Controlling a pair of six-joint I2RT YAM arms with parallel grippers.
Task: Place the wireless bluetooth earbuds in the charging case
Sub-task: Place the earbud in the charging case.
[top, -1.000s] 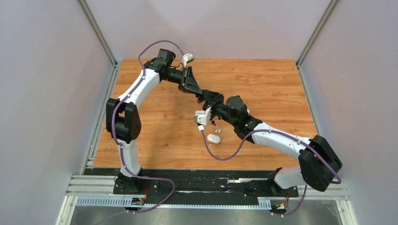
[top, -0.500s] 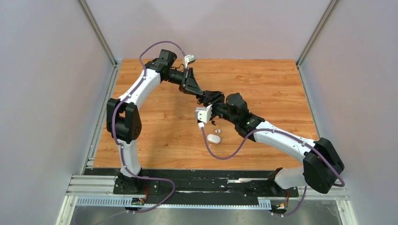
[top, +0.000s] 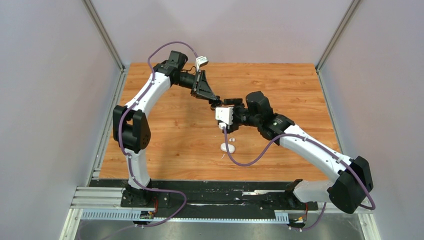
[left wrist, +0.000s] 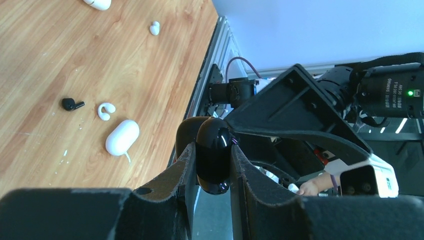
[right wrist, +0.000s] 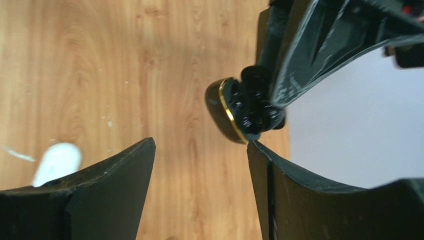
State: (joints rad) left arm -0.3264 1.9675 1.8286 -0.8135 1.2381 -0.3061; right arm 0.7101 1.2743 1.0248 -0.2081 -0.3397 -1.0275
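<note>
The left claw (left wrist: 212, 150) is clamped on a glossy black pebble-shaped charging case (left wrist: 214, 172), held above the wooden tabletop (left wrist: 75, 60). The right claw (right wrist: 200, 145) stands open just beside the case, holding nothing. On the tabletop a small black earbud (left wrist: 71, 104), a white hooked earbud (left wrist: 105, 110) and a white oval case (left wrist: 122, 137) lie close together. A second white earbud (left wrist: 154, 28) lies apart from them.

Glossy black plastic charging case (left wrist: 214, 160); smooth wood-grain tabletop (left wrist: 100, 60)
</note>
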